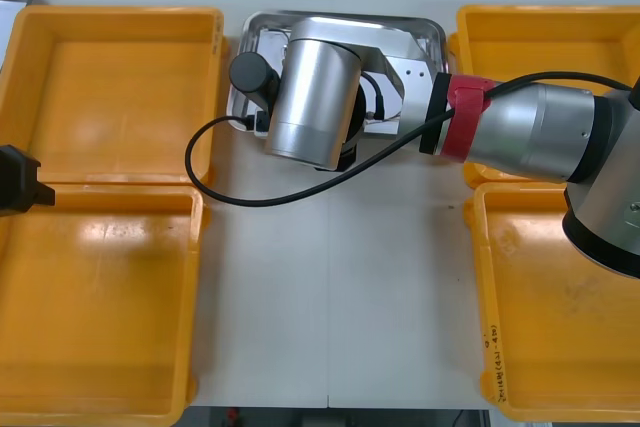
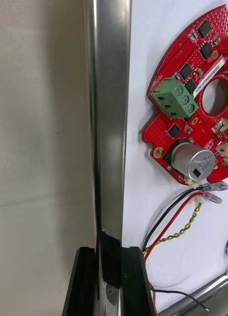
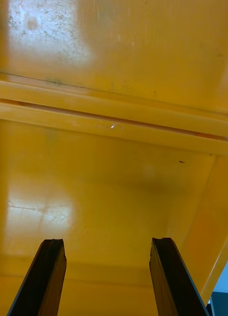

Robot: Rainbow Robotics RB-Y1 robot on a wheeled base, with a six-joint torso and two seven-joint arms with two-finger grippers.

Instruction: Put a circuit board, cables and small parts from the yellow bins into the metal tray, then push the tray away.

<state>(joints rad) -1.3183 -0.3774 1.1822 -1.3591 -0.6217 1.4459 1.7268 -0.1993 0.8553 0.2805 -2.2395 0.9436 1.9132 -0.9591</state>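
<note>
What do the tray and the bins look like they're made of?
Metal tray: likely polished steel, its rim mirror-bright where the right gripper clamps it; white inside. Yellow bins: probably moulded plastic, glossy and scuffed, under the open left gripper.

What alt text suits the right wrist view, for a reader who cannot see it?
The right gripper is shut on the shiny rim of the tray, one black finger on each side. Inside the rim, on the white floor, lie a red board and red, black and yellow-green cables; outside is the table.

board (image 2: 185, 129) in tray (image 2: 111, 123) | cables (image 2: 173, 222) beside it (touching, seemingly) | bins (image 1: 120, 87) flank tray
</note>
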